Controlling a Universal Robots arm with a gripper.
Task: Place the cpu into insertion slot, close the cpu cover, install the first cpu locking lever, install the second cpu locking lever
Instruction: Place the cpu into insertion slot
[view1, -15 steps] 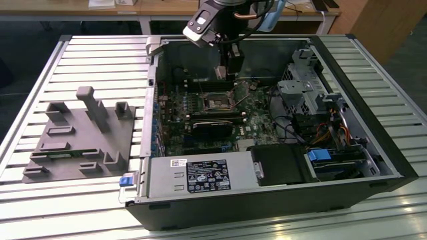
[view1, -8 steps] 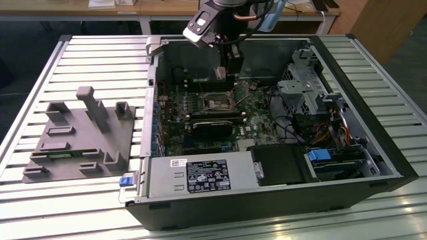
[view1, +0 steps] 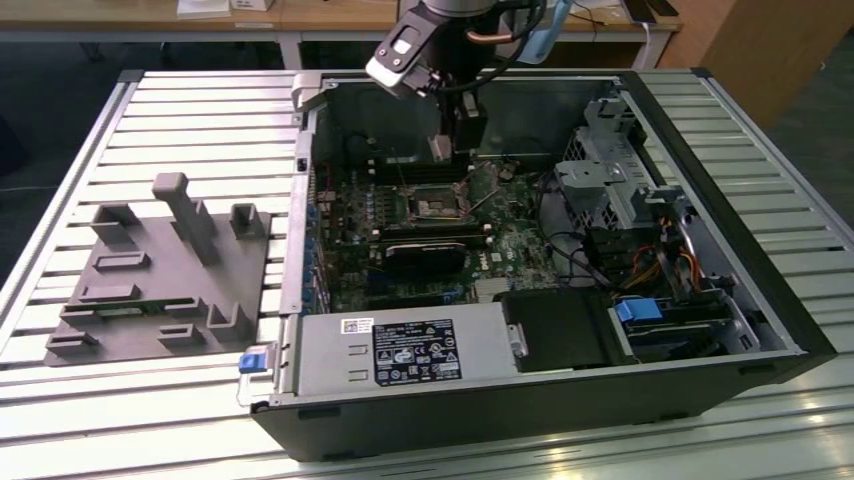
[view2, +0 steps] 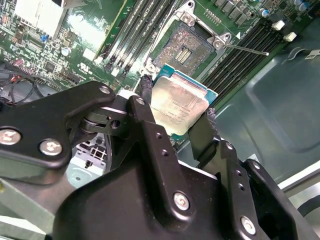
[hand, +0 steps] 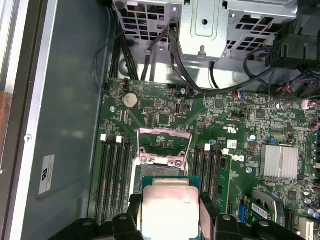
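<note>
We see the gripper (view2: 178, 101) clenched on the cpu (view2: 176, 111) — black fingers (view2: 146, 87) press on two opposite edges, and its pale metal face shows in both wrist views. The chip hangs above the green board (view2: 50, 52), apart from the insertion slot (view2: 186, 46), which lies uncovered with its dark centre bare. In the exterior view the slot sits at about six o'clock from the gripper.

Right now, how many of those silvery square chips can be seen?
1: the cpu, gripped in the hand, near the uncovered insertion slot. More could lie hidden elsewhere in the case.
</note>
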